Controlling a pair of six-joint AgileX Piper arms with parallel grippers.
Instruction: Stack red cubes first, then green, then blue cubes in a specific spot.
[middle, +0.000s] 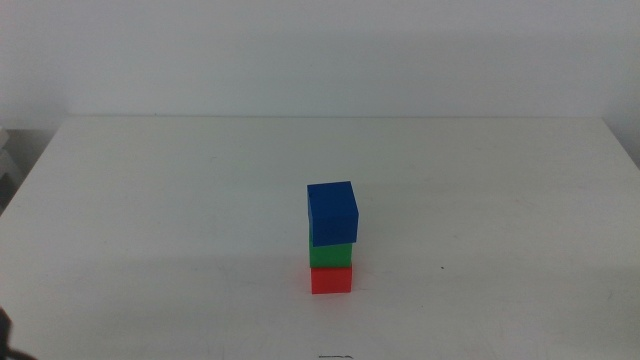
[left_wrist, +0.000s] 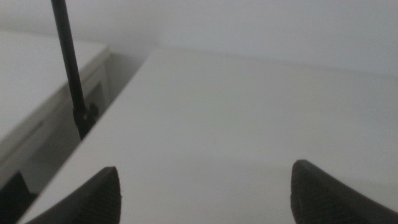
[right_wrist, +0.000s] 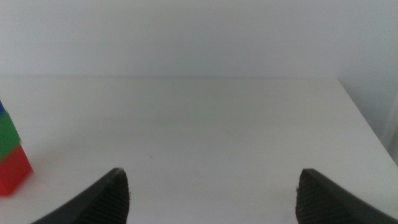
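— Nearest the lens in the left wrist view, what do you see?
— Two dark jaws of the left gripper, spread wide with only bare white worktop between them. That arm is moving near the worktop's left edge, where a thin black pole stands just off the side.
— And toward the middle?
— One tower. Its red cube sits on the worktop, the green cube rests on top of it, and the blue cube crowns the stack, turned a little askew to the two below. All three touch in one column, a bit right of centre and toward the near edge.
— The right side?
— The right gripper is moving with its jaws spread apart too, pinching nothing. Its camera catches the tower at the picture's edge, well apart from the jaws.
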